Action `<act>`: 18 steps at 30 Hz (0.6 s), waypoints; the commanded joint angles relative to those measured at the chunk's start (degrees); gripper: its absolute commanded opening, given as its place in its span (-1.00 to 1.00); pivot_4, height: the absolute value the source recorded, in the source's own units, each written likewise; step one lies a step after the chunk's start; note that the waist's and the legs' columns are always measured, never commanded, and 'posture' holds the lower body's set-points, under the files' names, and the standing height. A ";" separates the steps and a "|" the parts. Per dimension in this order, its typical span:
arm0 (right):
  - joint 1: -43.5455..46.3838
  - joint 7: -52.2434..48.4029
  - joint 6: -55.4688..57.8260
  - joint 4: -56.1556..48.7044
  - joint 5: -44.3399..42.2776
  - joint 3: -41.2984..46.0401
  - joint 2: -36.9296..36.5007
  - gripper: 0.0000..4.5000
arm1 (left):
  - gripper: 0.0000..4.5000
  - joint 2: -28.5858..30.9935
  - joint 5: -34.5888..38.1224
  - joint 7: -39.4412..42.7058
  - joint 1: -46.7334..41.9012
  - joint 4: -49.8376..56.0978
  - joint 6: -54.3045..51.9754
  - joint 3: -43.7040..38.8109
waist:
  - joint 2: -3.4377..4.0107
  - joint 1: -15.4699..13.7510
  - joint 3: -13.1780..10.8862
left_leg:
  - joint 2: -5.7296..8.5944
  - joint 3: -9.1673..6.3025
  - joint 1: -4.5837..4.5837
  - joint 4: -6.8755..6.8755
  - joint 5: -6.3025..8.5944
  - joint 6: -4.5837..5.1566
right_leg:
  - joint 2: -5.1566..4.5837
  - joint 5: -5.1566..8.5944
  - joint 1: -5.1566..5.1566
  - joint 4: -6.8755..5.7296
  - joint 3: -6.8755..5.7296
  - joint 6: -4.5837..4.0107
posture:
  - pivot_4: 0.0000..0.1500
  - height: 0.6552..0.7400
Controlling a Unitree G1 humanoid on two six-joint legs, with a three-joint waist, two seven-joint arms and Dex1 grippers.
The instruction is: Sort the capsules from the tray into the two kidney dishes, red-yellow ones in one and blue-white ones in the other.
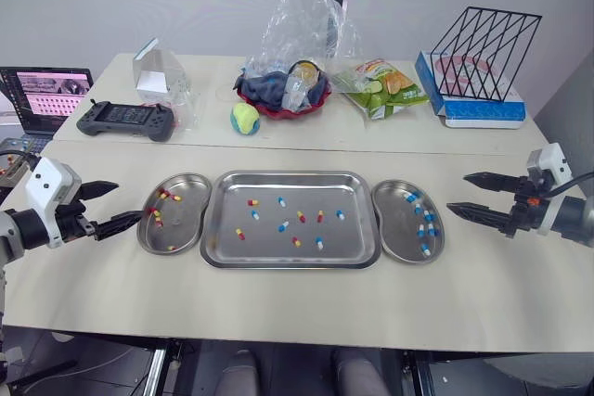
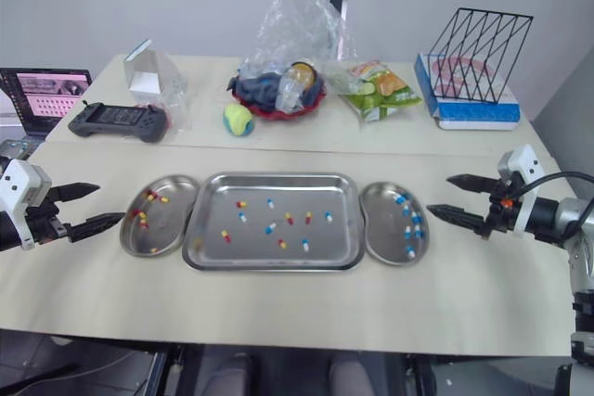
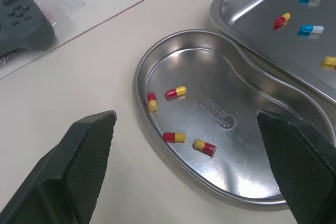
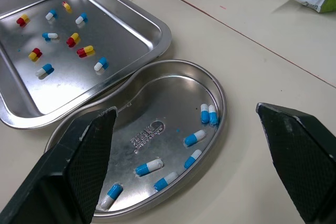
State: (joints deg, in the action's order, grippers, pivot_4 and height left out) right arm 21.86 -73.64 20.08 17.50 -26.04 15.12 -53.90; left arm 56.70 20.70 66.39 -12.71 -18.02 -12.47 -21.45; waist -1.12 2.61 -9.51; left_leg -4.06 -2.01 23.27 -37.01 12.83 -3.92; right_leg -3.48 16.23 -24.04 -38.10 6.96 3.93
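Note:
A steel tray [image 1: 353, 246] lies mid-table with several red-yellow capsules [image 1: 252, 202] and blue-white capsules [image 1: 282, 226] scattered in it. The left kidney dish [image 1: 190, 183] holds several red-yellow capsules [image 3: 175, 92]. The right kidney dish [image 1: 394, 192] holds several blue-white capsules [image 4: 195, 138]. My left gripper [image 1: 109, 207] hovers open just left of the left dish, nothing between its fingers. My right gripper [image 1: 471, 195] hovers open to the right of the right dish, also empty.
Behind the tray lie a black game controller [image 1: 126, 119], a small clear box [image 1: 159, 70], a yellow-green ball [image 1: 245, 118], a red bowl under a plastic bag [image 1: 284, 90], a snack packet [image 1: 382, 87] and a black wire rack [image 1: 485, 53]. A laptop [image 1: 46, 95] sits far left.

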 commanded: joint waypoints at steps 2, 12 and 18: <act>0.98 -0.31 -0.91 0.61 -0.75 1.79 -0.87 0.99 | 1.00 0.99 1.95 0.78 -1.78 -0.08 0.60 -2.00 | 0.00 -0.02 0.00 | 0.00 0.00 0.00 0.00 0.00 0.00 | 0.00 0.00 0.00 0.00 0.00 0.00 | 1.00 0.48; 4.08 -1.48 -1.06 3.54 -0.60 0.96 -0.96 0.99 | 1.00 1.55 5.88 2.67 0.42 1.80 -2.36 -5.64 | 0.00 0.24 0.00 | 0.00 0.00 -0.02 0.00 0.00 0.00 | 0.00 0.00 0.00 -0.02 0.00 0.00 | 1.00 0.48; 5.50 -2.06 -1.40 5.13 -0.50 0.94 -0.76 0.99 | 1.00 2.15 6.63 2.29 2.50 2.21 -4.81 -7.29 | 0.00 0.04 0.00 | 0.00 0.00 -0.01 0.00 0.00 0.00 | 0.00 0.00 0.00 -0.01 0.00 0.00 | 1.00 0.48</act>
State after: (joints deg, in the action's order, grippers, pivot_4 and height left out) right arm 26.34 -75.07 19.70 23.11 -26.02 14.93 -53.91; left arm 57.08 26.26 68.92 -10.32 -17.14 -16.24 -26.27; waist -1.12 2.65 -9.51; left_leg -4.06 -2.01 23.27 -37.01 12.83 -3.92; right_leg -3.49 16.23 -24.04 -38.11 6.95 3.93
